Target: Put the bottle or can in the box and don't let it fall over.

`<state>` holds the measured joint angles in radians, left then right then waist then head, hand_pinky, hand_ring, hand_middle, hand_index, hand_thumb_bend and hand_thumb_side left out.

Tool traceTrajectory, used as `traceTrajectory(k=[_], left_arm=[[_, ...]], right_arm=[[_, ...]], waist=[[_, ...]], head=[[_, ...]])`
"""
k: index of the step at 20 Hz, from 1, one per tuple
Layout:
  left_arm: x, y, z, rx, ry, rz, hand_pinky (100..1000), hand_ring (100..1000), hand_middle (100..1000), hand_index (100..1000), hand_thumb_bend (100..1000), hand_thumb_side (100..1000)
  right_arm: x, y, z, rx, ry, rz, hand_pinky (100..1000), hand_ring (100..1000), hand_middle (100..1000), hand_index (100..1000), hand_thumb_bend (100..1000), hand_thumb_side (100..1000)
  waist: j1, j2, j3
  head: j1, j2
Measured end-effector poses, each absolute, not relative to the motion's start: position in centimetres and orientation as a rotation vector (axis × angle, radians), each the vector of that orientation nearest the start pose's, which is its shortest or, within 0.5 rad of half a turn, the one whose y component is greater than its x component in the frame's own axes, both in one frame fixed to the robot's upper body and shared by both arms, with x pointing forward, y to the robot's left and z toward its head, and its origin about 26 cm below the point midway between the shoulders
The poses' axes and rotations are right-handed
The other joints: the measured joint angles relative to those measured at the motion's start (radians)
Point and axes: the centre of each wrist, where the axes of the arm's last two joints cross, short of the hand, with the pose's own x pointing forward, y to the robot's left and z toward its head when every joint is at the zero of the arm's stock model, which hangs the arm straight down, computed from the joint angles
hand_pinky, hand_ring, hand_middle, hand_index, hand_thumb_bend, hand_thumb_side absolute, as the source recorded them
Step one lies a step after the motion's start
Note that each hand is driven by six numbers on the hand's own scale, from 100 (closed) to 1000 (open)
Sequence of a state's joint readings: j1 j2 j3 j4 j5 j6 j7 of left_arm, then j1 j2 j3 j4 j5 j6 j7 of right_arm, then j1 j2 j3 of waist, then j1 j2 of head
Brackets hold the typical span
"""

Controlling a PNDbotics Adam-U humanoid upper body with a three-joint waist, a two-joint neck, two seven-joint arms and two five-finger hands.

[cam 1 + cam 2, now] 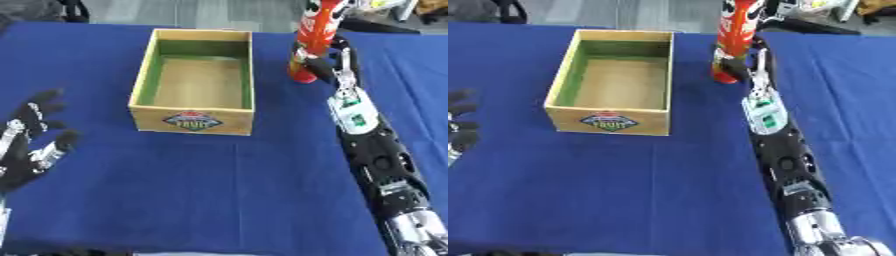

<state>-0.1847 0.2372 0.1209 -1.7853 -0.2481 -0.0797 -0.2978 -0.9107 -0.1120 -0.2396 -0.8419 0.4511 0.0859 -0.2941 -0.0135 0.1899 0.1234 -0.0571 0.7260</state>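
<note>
One tall red can [313,37], likely top-heavy, rigid, slick; your right hand [325,62] wraps it low—consider gripping mid-body.

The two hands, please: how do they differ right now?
The right hand reaches far across the table, fingers curled round the red can; the left hand rests open near the lower left, holding nothing. The right is beside the box; the left is well short of it. Both are black.

Your black right hand [322,64] curls its fingers round a red can [315,37] with white markings. Left of those fingers you have a tan box [194,119], green inside, on blue cloth [219,190].
</note>
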Motion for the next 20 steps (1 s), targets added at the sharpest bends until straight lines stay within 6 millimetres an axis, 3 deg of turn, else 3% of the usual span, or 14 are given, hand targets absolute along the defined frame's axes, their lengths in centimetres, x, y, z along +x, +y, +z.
traceTrajectory(k=[10,14,20], left_arm=[[31.02,30.17,11.68,0.288,-1.921,-0.623,769,893,919,930,702,698],[31.04,30.16,11.7,0.288,-1.922,-0.623,769,893,919,930,703,698],[31.08,30.13,11.77,0.287,-1.925,-0.624,770,893,918,930,703,698]], right_arm=[[48.47,-22.34,12.77,-0.614,-1.66,0.098,776,872,874,944,546,452],[48.55,-22.37,12.84,-0.617,-1.656,0.09,775,871,873,943,618,420],[48.56,-22.51,12.87,-0.618,-1.659,0.08,773,869,872,942,624,418]], waist=[[0.0,0.001,0.004],[0.0,0.001,0.008],[0.001,0.006,0.014]], head=[[-0.002,0.0],[-0.002,0.0],[-0.004,-0.004]])
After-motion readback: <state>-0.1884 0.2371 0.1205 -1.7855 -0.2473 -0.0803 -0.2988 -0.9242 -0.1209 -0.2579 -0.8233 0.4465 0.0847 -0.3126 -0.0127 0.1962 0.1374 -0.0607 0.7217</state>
